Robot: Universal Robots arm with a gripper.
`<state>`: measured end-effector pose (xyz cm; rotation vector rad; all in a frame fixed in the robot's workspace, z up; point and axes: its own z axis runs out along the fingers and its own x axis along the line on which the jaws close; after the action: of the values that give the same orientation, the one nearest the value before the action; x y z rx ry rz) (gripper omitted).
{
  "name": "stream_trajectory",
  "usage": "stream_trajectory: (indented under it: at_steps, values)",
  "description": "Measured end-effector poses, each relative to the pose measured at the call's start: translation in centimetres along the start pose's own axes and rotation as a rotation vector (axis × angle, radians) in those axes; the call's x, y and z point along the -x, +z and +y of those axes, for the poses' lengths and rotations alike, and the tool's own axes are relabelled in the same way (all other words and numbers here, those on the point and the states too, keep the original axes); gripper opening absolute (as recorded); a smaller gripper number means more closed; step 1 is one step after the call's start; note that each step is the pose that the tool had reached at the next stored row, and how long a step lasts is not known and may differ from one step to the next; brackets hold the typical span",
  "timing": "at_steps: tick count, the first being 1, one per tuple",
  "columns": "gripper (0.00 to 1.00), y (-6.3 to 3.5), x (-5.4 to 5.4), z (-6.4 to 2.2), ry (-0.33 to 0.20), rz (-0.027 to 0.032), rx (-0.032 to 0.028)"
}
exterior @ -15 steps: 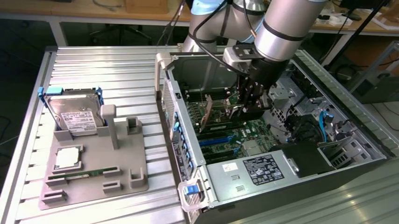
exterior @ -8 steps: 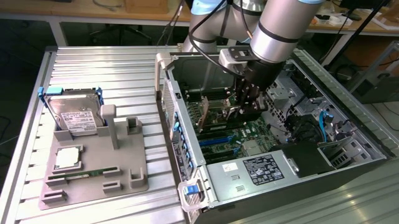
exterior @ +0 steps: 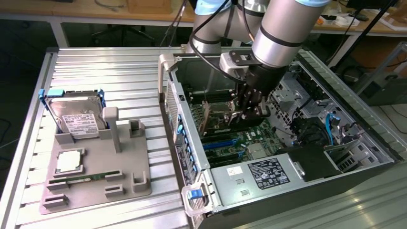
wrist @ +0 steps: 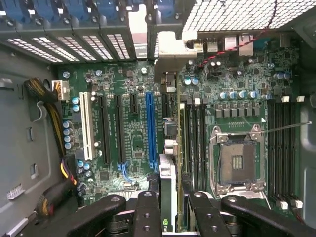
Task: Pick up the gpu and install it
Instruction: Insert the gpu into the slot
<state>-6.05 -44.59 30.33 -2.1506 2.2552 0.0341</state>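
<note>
- Gripping the gpu edge-on, gripper clenched on it, so its connector edge faces the motherboard.
- I judge it's unseated, hanging just beside the blue slot.

Motherboard green; one blue slot, one white slot, rest black. gpu green board, silver bracket. pincer black. Mesh panel pale grey, fine perforated dots. Hard drive silver, white label, blue caddy. Fixture flat grey. table ribbed bare aluminium. Arm silver-grey, light-blue joint cap. PSU label black, white print.
</note>
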Motion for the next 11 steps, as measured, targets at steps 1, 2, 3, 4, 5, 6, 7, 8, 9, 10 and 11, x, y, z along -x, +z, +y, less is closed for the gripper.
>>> stream_trajectory:
  at_steps: [1, 2, 3, 4, 5, 6, 7, 8, 9, 10, 11]
  values:
    - [0.27, 0.03, -0.13, 0.12, 0.0, 0.0, 0.0]
    - [0.27, 0.05, -0.21, 0.19, 0.0, 0.0, 0.0]
    - [0.27, 0.07, -0.3, 0.25, 0.0, -0.0001, 0.0]
    - [0.27, 0.08, -0.38, 0.33, 0.0, -0.0001, 0.0]
    - [0.27, 0.09, -0.45, 0.43, 0.0, 0.0, 0.0001]
    - [0.27, 0.11, -0.5, 0.54, 0.0, 0.0, 0.0]
    - [0.27, 0.13, -0.56, 0.63, -0.001, 0.0, 0.0]
    - [0.27, 0.15, -0.63, 0.72, -0.001, 0.0, 0.0001]
    - [0.27, 0.17, -0.69, 0.79, -0.001, 0.0, 0.0]
    - [0.27, 0.19, -0.79, 0.84, -0.002, -0.0001, 0.0]
    - [0.27, 0.2, -0.89, 0.89, -0.002, 0.0, 0.0001]
